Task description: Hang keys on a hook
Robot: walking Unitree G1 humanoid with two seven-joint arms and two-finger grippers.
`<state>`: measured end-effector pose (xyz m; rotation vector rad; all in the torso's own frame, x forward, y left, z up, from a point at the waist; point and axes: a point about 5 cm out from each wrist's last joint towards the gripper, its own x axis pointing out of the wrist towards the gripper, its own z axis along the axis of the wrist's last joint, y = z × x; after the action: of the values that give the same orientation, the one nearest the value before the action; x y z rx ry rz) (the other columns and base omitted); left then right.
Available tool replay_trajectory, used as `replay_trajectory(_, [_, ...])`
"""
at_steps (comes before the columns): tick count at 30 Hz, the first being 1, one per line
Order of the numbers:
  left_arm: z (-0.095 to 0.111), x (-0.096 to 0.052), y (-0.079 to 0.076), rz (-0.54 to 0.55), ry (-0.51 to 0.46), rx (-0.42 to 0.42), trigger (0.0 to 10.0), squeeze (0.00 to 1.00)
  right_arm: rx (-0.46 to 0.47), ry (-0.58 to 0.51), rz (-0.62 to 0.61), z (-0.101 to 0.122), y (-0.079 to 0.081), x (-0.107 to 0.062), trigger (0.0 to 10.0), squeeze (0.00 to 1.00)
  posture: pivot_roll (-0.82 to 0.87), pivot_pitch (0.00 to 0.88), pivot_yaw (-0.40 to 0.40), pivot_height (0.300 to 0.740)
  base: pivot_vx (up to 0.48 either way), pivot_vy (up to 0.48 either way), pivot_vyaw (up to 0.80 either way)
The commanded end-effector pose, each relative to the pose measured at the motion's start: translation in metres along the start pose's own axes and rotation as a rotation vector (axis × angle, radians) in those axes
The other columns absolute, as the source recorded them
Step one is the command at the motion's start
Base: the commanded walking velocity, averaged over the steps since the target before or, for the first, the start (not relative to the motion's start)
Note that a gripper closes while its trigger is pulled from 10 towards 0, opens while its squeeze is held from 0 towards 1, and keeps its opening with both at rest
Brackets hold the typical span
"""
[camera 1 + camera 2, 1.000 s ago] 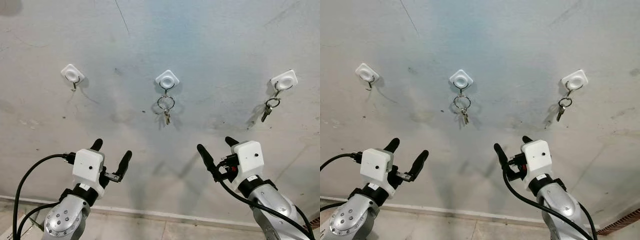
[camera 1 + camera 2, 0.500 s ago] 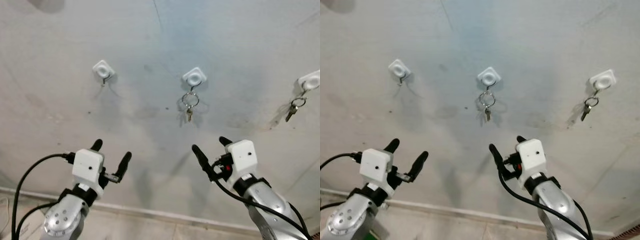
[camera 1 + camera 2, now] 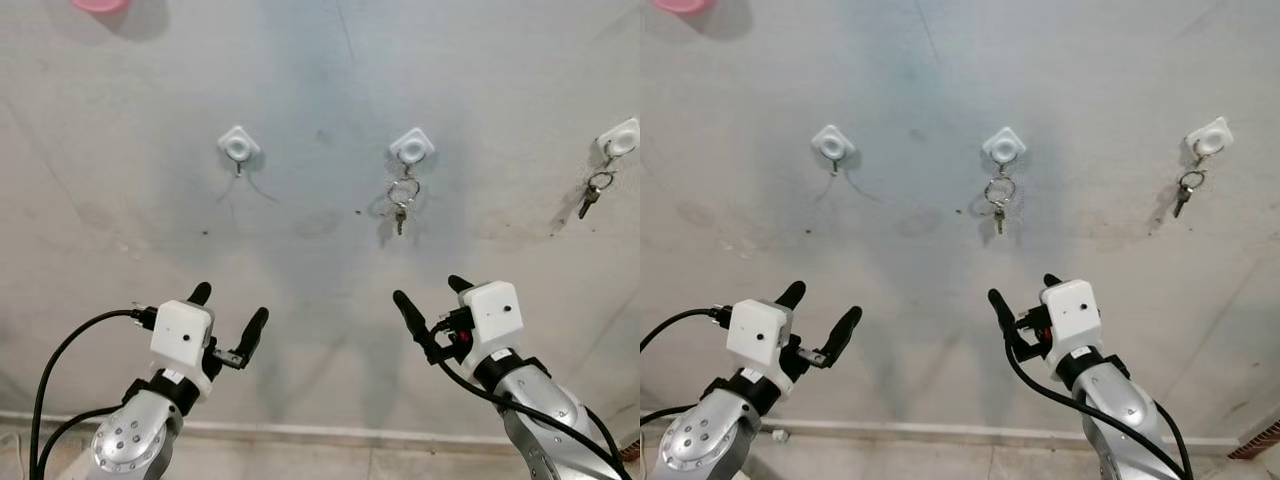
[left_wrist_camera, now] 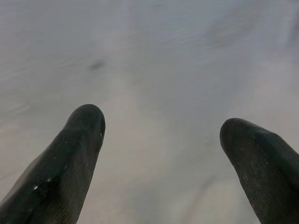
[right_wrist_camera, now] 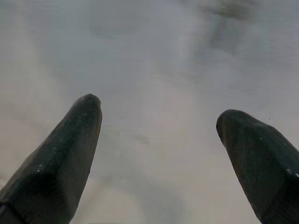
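On the pale grey plastered wall [image 3: 320, 90] three small white square adhesive hooks sit in a row. The left white hook [image 3: 239, 146] hangs bare. The middle white hook [image 3: 412, 146] carries a silver key on a metal ring [image 3: 401, 198], and the right white hook [image 3: 620, 139], near the frame's edge, carries a second, darker key on a ring [image 3: 592, 192]. Both key sets rest against the wall, hanging straight down.

The left tool [image 3: 226, 322] and the right tool [image 3: 432, 308] are raised low before the wall, well below the hooks. Each has its two black fingers spread wide with nothing between them — the wrist views show only bare wall beyond the fingertips [image 4: 86, 122] and [image 5: 86, 114].

By judgement, a key on a ring is light, hard and thin. It would swing freely and could slip between smooth fingers, so the flat of the key blade or the ring's lower arc looks the best place to pinch, leaving the top of the ring free to pass over the hook's small wire.

The hooks' wire tips are too small to make out clearly. A pink object [image 3: 98, 5] at the top edge is cut off and cannot be identified — nor can the floor below the wall's base be seen in any detail.
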<state>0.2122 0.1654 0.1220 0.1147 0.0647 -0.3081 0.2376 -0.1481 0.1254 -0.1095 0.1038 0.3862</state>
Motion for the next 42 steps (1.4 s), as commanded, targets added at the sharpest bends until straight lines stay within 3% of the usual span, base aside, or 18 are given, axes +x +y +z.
replay_trajectory(1, [0.0045,0.0023,0.0,-0.001,-0.011,0.002,10.0,0.0,-0.015,-0.01,-0.006,0.0044,-0.0023,-0.0005,10.0,0.0,0.02,0.0,0.063,0.74,0.0,0.0,0.0])
replay_trajectory(15, [0.0112,0.0095,0.0009,0.019,-0.027,0.0,10.0,0.0,-0.008,-0.026,-0.005,0.0074,-0.0003,0.006,10.0,0.0,0.04,0.014,0.066,0.74,0.0,0.0,0.0])
replay_trajectory(42, [0.0101,0.0095,0.0025,0.029,-0.003,-0.026,10.0,0.0,0.003,-0.025,-0.03,0.0065,-0.0011,0.0064,10.0,0.0,0.03,0.018,0.07,0.74,-0.249,0.0,0.0])
